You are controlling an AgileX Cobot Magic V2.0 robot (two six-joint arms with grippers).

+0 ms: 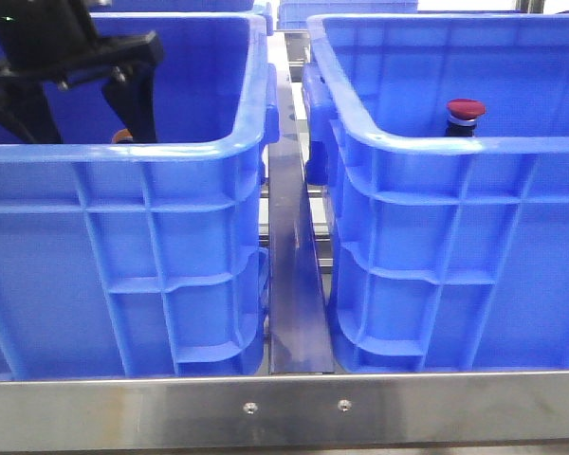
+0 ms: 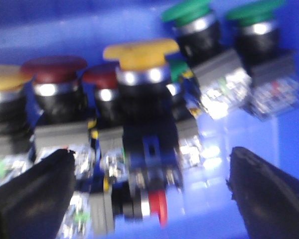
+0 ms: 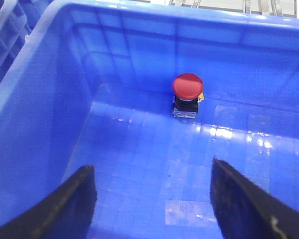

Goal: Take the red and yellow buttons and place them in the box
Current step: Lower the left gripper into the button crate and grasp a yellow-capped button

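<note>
Two blue crates stand side by side. The right box [image 1: 455, 142] holds one red button [image 1: 465, 112], upright near its far wall; it also shows in the right wrist view [image 3: 187, 87]. My right gripper [image 3: 152, 172] is open and empty above that box's floor [image 3: 154, 164]. My left gripper [image 1: 76, 90] is down inside the left crate [image 1: 123, 156]; in the left wrist view it [image 2: 149, 157] is open around a yellow button [image 2: 142, 55]. Dark red buttons [image 2: 55, 69] stand beside it. The left wrist view is blurred.
Green buttons [image 2: 192, 12] and another yellow one [image 2: 2, 79] stand in the left crate, and a red button lies on its side [image 2: 157, 206] near my fingers. A metal strip [image 1: 294, 265] runs between the crates. A steel rail [image 1: 284, 412] edges the front.
</note>
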